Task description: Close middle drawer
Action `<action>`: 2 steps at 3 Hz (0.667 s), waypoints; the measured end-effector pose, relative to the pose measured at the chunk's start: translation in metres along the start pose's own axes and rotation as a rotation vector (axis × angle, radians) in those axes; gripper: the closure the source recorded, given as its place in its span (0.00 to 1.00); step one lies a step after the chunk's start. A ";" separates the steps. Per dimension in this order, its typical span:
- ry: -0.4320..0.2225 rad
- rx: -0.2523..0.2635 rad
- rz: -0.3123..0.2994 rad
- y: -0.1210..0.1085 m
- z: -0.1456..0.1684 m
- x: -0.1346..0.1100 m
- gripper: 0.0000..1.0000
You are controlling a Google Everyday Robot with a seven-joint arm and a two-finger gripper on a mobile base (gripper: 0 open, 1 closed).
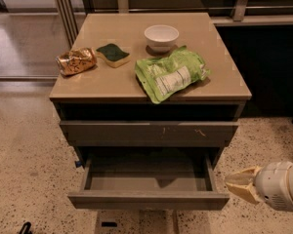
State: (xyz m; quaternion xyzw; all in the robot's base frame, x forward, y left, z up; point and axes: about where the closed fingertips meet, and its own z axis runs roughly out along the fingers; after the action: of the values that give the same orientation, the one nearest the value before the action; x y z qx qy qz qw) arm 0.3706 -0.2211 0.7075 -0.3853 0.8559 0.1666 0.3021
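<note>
The middle drawer [147, 199] is pulled out wide from the grey-brown cabinet, and its plain flat front faces me low in the view. Its inside [146, 177] looks empty. Above it is the wider front with pale scratch marks [149, 132], pushed in. Below it the top of a narrower front [136, 223] shows at the bottom edge. My gripper [240, 184] is at the lower right, just right of the open drawer's front right corner and apart from it. Its cream fingers are together and hold nothing.
On the cabinet top [88, 87] lie a white bowl [161, 36], a green snack bag [170, 74], a green and yellow sponge [113, 54] and a brown crinkled can [76, 61]. Speckled floor surrounds the cabinet. A dark wall panel [268, 67] stands at the right.
</note>
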 end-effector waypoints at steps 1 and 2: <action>-0.009 -0.001 0.055 -0.001 0.026 0.020 1.00; 0.013 -0.068 0.259 0.019 0.134 0.101 1.00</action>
State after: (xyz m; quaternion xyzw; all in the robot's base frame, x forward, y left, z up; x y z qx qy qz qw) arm 0.3553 -0.1959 0.5414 -0.2828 0.8943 0.2303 0.2592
